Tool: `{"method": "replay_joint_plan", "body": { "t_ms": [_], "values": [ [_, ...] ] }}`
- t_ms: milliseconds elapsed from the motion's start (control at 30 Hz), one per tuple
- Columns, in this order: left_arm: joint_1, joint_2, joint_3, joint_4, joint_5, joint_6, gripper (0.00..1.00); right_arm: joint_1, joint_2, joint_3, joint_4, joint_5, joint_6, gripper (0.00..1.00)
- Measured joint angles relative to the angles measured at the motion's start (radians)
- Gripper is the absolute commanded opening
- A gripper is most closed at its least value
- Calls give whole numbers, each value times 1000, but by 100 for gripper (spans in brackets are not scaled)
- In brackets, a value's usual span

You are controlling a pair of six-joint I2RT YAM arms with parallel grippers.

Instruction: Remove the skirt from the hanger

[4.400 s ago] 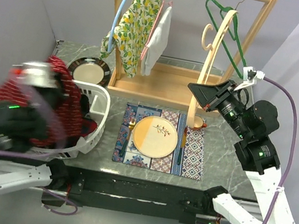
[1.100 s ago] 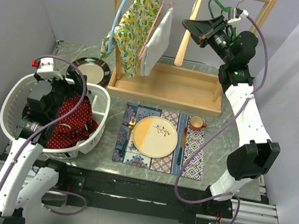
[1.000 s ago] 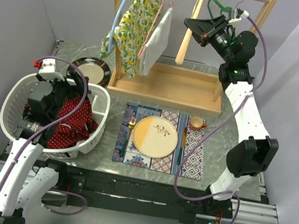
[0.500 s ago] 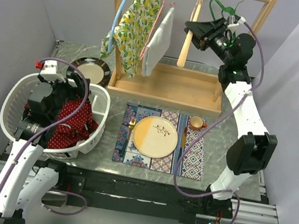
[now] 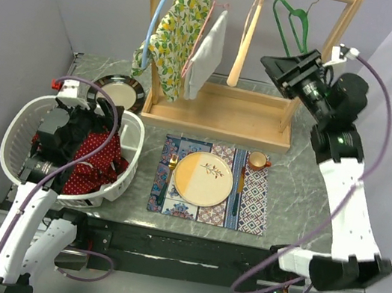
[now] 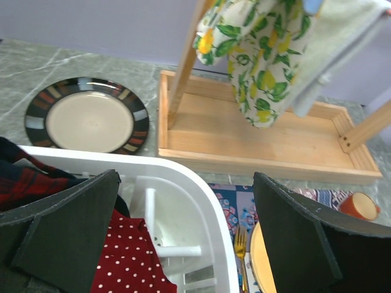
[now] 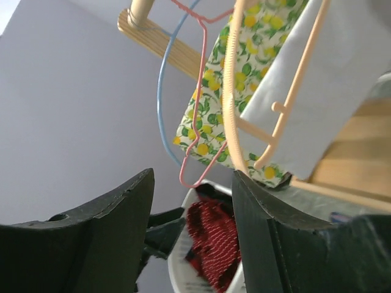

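skirt (image 5: 97, 158) heaped in basket (image 5: 9, 140), lengthwise near-to-far; left claw (image 6: 183, 220) and right claw (image 7: 190, 213) spread

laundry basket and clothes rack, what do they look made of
Laundry basket: probably moulded plastic, white and slightly glossy, with a smooth rounded rim and slotted ribs in its wall.
Clothes rack: looks like pale unpainted wood with a matte finish. Grain shows on its tray base and posts.
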Motion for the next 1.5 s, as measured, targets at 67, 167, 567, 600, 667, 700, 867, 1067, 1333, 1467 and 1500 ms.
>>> {"method": "replay_joint_plan", "body": {
  "t_ms": [67, 167, 567, 600, 667, 700, 867, 1067, 1333, 1467, 1500],
  "values": [
    [0, -5, -8, 6, 19, 0, 97, 34, -55, 10, -66, 67, -56, 62],
    [0, -8, -10, 11, 34, -2, 97, 127, -94, 58, -134, 153, -123, 61],
    [0, -22, -34, 27, 25, -27, 97, 389, 62, 227, -178, 374, -229, 59],
    [0, -22, -34, 28, 22, -27, 97, 410, 90, 243, -178, 400, -237, 59],
    [0, -23, -34, 28, 20, -29, 97, 443, 139, 274, -180, 451, -258, 59],
    [0, -23, -34, 28, 19, -29, 97, 451, 159, 284, -184, 468, -264, 59],
    [0, -25, -34, 27, 21, -31, 97, 470, 264, 374, -201, 546, -296, 58],
    [0, -65, -38, 28, 23, -45, 97, 470, 344, 420, -168, 583, -294, 58],
    [0, -79, -38, 28, 33, -50, 97, 470, 516, 543, -116, 582, -290, 57],
    [0, -87, -38, 28, 37, -53, 97, 470, 568, 554, -90, 595, -279, 56],
    [0, -90, -38, 28, 38, -53, 97, 470, 574, 550, -82, 599, -275, 56]
  ]
}}
